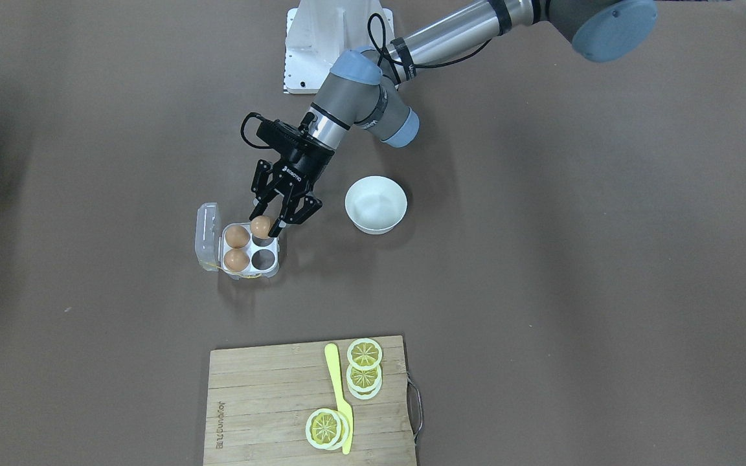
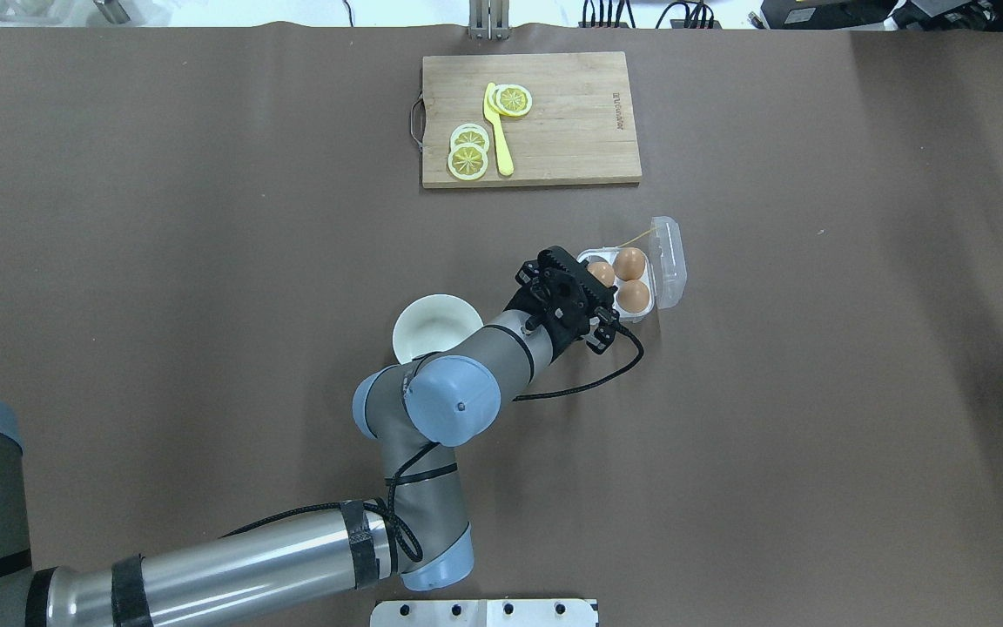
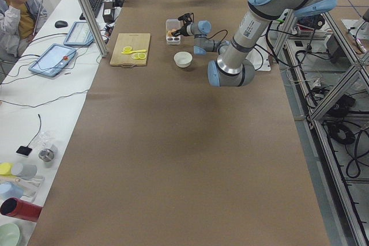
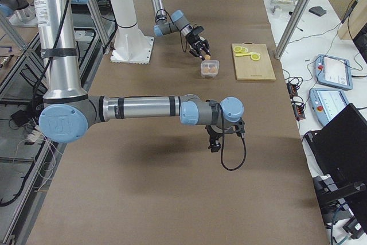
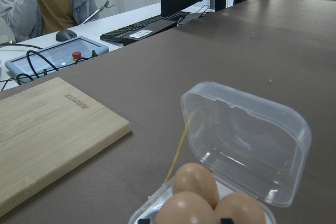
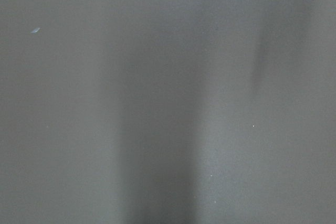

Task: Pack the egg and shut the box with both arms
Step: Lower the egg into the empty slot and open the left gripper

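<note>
The clear box point(image 1: 263, 259) stands open on the brown table, its lid point(image 1: 207, 234) tipped up on the side away from the bowl. Two eggs point(image 1: 237, 248) fill the cells beside the lid. My left gripper point(image 1: 265, 224) is shut on a third egg point(image 1: 260, 226) just over the cell nearest the robot; the cell point(image 1: 263, 259) beside it is empty. In the left wrist view this egg point(image 5: 184, 209) sits closest, in front of the lid point(image 5: 247, 140) and the yellow string point(image 5: 178, 148). My right gripper point(image 4: 214, 142) hangs over bare table; it is wide open.
A white bowl point(image 1: 375, 204) stands empty, close beside the left gripper on the side away from the box. A wooden cutting board point(image 1: 263, 401) with lemon slices point(image 1: 364, 372) and a yellow knife point(image 1: 339, 395) lies at the operators' edge. A person sits at the side desk point(image 3: 52, 61).
</note>
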{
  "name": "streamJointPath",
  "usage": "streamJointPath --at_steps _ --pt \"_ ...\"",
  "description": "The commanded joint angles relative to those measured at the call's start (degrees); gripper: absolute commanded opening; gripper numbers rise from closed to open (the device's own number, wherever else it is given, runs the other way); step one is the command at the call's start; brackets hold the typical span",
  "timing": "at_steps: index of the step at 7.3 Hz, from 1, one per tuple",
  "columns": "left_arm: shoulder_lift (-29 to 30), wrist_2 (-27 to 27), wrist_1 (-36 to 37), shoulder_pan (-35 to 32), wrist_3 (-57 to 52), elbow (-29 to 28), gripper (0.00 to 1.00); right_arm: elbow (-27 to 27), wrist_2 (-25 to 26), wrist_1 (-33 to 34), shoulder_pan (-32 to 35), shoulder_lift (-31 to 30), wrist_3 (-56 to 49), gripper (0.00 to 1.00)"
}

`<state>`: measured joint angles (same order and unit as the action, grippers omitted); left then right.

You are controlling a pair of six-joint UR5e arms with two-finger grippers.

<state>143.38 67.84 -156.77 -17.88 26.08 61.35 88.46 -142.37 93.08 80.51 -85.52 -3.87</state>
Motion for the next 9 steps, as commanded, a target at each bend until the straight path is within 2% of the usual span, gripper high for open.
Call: streamJointPath --at_steps 1,3,4,5,6,7,8,9 --pt "0.85 0.18 0.07 0.04 -0.06 -1.14 0.00 -0.04 -0.01 0.00 0.00 0.00 0.00 1.00" --pt "1.38 0.45 -0.11 0.04 -3.48 -1.50 0.00 -0.12 -0.01 0.00 0.00 0.09 0.00 1.00" --pt "1.38 0.36 -2.55 0.04 -3.49 -1.58 0.00 -0.04 -0.01 0.00 0.00 0.09 0.00 1.00" --pt "1.38 0.27 -3.01 0.04 -3.49 -1.58 0.05 -0.04 -0.01 0.00 0.00 0.09 0.09 1.00" --pt "1.38 -0.16 -3.10 0.13 -3.49 -1.58 0.17 -0.12 -0.01 0.00 0.00 0.09 0.09 1.00" --pt "1.38 -0.25 -3.19 0.13 -3.32 -1.58 0.24 -0.13 -0.01 0.00 0.00 0.35 0.09 1.00" --pt "1.47 -0.78 -3.62 0.13 -2.79 -1.58 0.24 -0.13 -0.01 0.09 0.00 0.35 0.09 1.00" --pt "1.55 -1.65 -4.58 0.13 -0.96 -2.19 0.40 -0.04 -0.10 0.09 0.00 0.35 0.09 1.00"
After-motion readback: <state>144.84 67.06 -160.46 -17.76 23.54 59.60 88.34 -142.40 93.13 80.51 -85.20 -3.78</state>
